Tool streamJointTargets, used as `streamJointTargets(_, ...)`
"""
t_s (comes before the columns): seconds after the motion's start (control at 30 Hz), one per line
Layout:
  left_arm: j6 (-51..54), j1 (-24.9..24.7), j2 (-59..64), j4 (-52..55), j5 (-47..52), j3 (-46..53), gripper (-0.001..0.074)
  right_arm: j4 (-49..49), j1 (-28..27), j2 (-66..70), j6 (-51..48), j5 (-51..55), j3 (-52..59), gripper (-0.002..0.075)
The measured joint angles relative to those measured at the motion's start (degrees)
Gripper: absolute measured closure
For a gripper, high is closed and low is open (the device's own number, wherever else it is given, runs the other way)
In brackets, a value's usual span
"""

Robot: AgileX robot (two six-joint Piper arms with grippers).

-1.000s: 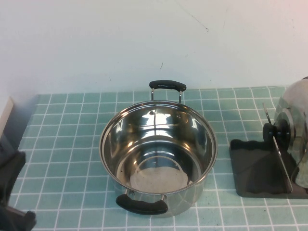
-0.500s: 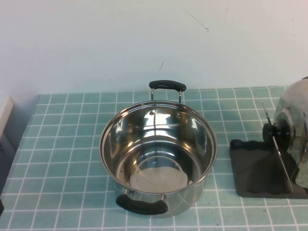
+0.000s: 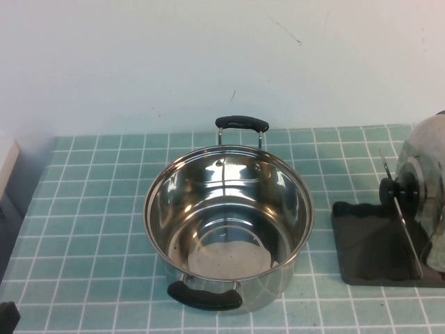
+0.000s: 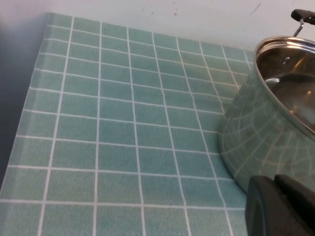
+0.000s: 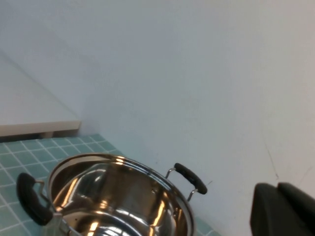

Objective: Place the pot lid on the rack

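The pot lid [image 3: 425, 188], shiny steel with a black knob [image 3: 402, 189], stands on edge between the wire dividers of the dark grey rack [image 3: 368, 240] at the table's right edge. No gripper touches it. My left gripper [image 4: 273, 183] is shut and empty, low over the tiles beside the pot's left side; in the high view only a dark bit of that arm [image 3: 7, 317] shows at the bottom left corner. My right gripper [image 5: 277, 189] is shut and empty, raised to the right of the pot, and is out of the high view.
The deep steel pot [image 3: 228, 223] with two black handles stands open in the middle of the green tiled table; it also shows in the left wrist view [image 4: 266, 142] and the right wrist view [image 5: 113, 196]. A white wall runs behind. The table's left edge [image 3: 28, 188] drops off.
My left arm has pulled back toward the near left corner and almost left the high view. The lid, rack and pot have not moved.
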Motion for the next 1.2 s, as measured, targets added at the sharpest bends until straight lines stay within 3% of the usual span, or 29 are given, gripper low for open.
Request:
streamJointTargets(0.33,0.0,0.0,0.0,0.0,0.84,0.0,0.0736,-3.55,0.61,0.0,0.62,-1.72,2.04,0.0727)
streamJointTargets(0.7,0.0,0.0,0.0,-0.09,0.95,0.0,0.0736,-10.7,0.61,-2.36,0.55,-30.76,4.89,0.0727)
streamJointTargets(0.77,0.0,0.0,0.0,-0.09,0.95,0.0,0.0736,-18.69,0.61,-4.59,9.14,-34.18,7.28,0.0727)
streamJointTargets(0.93,0.0,0.0,0.0,-0.09,0.95,0.0,0.0736,-62.95,0.61,-11.15,62.03,-35.99,15.58,0.0727)
streamJointTargets(1.0,0.0,0.0,0.0,-0.09,0.95,0.0,0.0736,-72.46,0.61,-13.45,74.79,-35.87,18.32,0.0727)
streamJointTargets(1.2,0.0,0.0,0.0,-0.09,0.95,0.0,0.0736,-79.77,0.76,-16.87,88.31,-35.76,25.24,0.0727)
